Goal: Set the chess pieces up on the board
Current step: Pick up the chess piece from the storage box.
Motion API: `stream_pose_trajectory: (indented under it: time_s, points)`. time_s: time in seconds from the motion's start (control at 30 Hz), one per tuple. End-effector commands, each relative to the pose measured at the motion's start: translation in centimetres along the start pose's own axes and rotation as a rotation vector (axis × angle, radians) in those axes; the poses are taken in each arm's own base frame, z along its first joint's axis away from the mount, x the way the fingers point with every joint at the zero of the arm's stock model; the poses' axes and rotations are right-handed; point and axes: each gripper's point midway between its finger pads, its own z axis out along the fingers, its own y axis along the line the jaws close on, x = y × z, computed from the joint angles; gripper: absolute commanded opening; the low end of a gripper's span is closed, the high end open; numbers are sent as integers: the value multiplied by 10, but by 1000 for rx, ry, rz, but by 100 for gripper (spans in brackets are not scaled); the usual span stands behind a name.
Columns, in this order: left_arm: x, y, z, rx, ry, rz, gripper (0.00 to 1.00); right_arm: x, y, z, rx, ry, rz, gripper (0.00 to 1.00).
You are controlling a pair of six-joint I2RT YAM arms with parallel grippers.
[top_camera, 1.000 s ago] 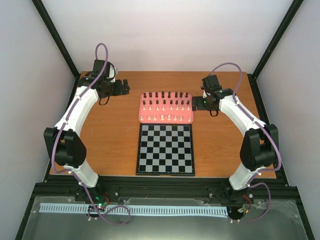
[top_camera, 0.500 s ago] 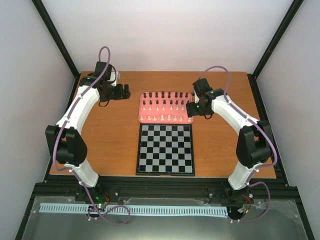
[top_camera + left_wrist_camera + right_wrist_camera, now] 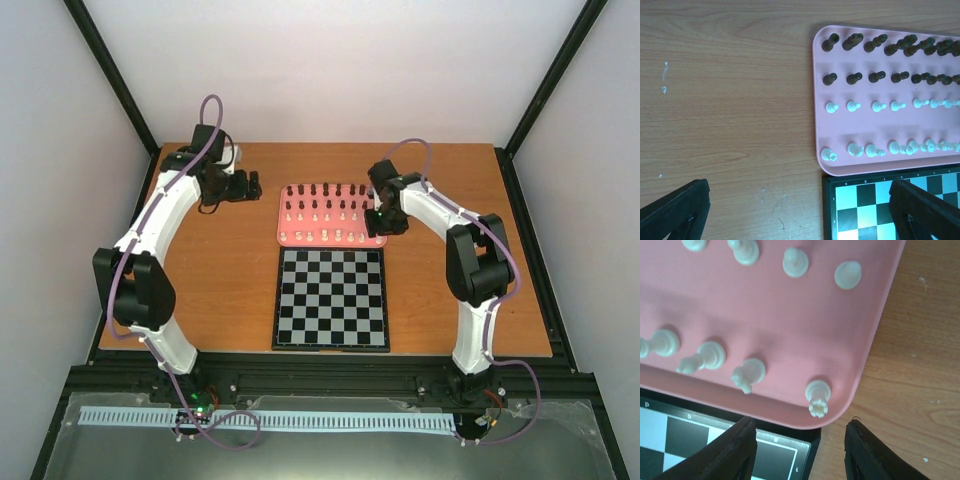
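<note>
The right hand (image 3: 800,426) is hovering, fingers apart, just short of the cream rook (image 3: 818,399) standing in a corner of the pink tray (image 3: 790,325), so centring it between them before closing matters.

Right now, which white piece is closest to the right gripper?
The notched-top white rook in the corner of the pink tray, just ahead of the right gripper; the other white pieces stand farther off.

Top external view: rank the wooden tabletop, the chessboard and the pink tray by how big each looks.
1. wooden tabletop, by far the largest
2. chessboard
3. pink tray, about as wide as the board but clearly shallower front to back
</note>
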Motion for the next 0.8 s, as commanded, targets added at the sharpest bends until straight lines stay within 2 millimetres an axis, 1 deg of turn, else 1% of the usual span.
stream_pose_trajectory:
  time_s: [0.0, 0.07, 0.3, 0.4, 0.6, 0.77]
  points:
    - [-6, 1, 2, -12, 8, 10, 100, -10, 6, -2, -9, 8, 16, 47]
    - [-6, 2, 5, -16, 13, 8, 100, -13, 5, 0, -1, 10, 25, 43]
    - [-2, 6, 15, -36, 40, 4, 100, -11, 2, 4, 18, 32, 26, 39]
    - [-1, 8, 19, -40, 50, -1, 100, -8, -3, 5, 44, 36, 30, 39]
    - [-4, 8, 22, -43, 52, -4, 100, -4, -5, 10, 56, 53, 36, 40]
    - [-6, 8, 21, -45, 47, -4, 100, -8, -5, 4, 53, 22, 39, 42]
